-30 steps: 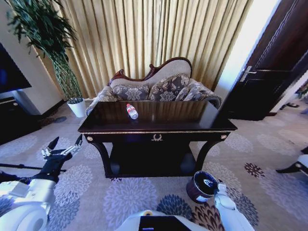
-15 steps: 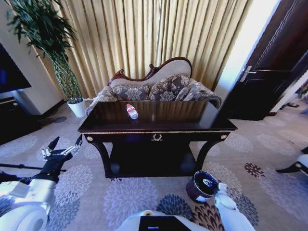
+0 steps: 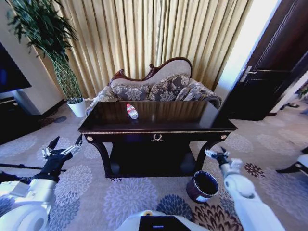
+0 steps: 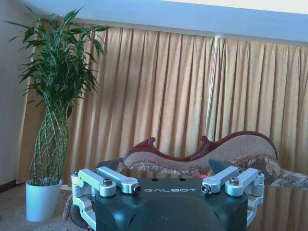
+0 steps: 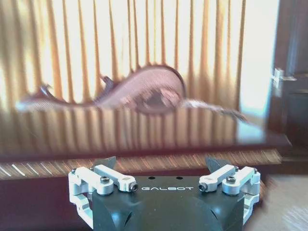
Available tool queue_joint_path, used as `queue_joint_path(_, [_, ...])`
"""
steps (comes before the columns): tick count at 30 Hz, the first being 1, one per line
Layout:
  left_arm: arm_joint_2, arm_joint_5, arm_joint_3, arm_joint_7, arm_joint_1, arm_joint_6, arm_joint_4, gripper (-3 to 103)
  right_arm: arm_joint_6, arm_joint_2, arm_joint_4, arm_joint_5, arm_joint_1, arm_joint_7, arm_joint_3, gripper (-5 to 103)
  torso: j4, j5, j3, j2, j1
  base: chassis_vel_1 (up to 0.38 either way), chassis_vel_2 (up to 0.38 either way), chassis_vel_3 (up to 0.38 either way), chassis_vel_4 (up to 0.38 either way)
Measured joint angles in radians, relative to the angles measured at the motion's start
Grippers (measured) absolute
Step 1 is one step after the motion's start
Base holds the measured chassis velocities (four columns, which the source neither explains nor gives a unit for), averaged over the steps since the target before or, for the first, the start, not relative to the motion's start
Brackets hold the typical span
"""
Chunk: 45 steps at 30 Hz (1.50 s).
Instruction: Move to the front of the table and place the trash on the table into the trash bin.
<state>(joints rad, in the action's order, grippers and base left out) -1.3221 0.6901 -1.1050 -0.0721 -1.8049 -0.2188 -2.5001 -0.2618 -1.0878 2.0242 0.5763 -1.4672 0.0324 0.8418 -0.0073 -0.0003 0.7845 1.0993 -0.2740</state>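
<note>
The dark glossy table (image 3: 192, 126) with gold trim stands straight ahead in the head view. On its left part lies the trash, a clear plastic bottle (image 3: 131, 111) with a red-white label. The dark round trash bin (image 3: 202, 186) stands on the carpet by the table's right front leg. My right gripper (image 3: 216, 154) is open and hovers above the bin, level with the table's top; in its wrist view the open gripper (image 5: 161, 163) faces the table's front edge (image 5: 144, 161). My left gripper (image 3: 66, 143) is open and waits above table height at the left, clear of the table; it also shows in the left wrist view (image 4: 166, 166).
A patterned sofa (image 3: 154, 89) stands behind the table against gold curtains. A potted plant in a white pot (image 3: 77, 108) is at the back left, a black TV stand (image 3: 14, 118) at the far left, a dark door (image 3: 269, 82) at the right. Carpet lies open on both sides.
My right arm has lifted from just over the bin's mouth and now hangs higher, beside the table's right leg. The left arm, bottle and bin have stayed put.
</note>
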Motion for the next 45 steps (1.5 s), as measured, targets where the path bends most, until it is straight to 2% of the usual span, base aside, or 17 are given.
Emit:
queue_joint_path(5, [0.001,0.0,-0.005,0.003,0.0,-0.002,0.0,100,-0.051,-0.002,0.161,0.025,-0.002,-0.009,0.038,100,-0.0001,0.0002,0.0,0.0,0.0,0.0,0.0,0.0,0.0])
queue_joint_path(12, [0.004,0.012,-0.03,0.003,-0.002,-0.002,0.0,100,-0.067,-0.004,0.272,0.025,-0.01,-0.03,0.081,100,0.0,0.0,0.0,0.0,0.0,0.0,0.0,0.0,0.0])
queue_joint_path(20, [0.013,0.027,-0.039,0.009,0.003,-0.004,0.0,100,-0.071,-0.02,0.293,-0.017,-0.032,-0.036,0.073,100,0.0,0.0,0.0,0.0,0.0,0.0,0.0,0.0,0.0])
queue_joint_path(24, [0.036,0.056,-0.071,0.03,0.016,-0.026,0.0,100,-0.081,-0.036,0.311,-0.037,-0.084,-0.07,0.082,100,-0.0002,0.0001,0.0,0.0,0.0,0.0,0.0,0.0,0.0])
queue_joint_path(30, [0.04,0.067,-0.082,0.034,0.018,-0.031,0.0,100,-0.126,-0.06,0.376,-0.031,-0.151,-0.09,0.097,100,-0.0002,0.0,0.0,0.0,0.0,0.0,0.0,0.0,0.0])
queue_joint_path(45, [0.059,0.093,-0.103,0.05,0.034,-0.053,0.0,100,-0.125,-0.073,0.398,-0.031,-0.153,-0.092,0.086,100,-0.0001,0.0001,0.0,0.0,0.0,-0.007,0.005,0.006,-0.006])
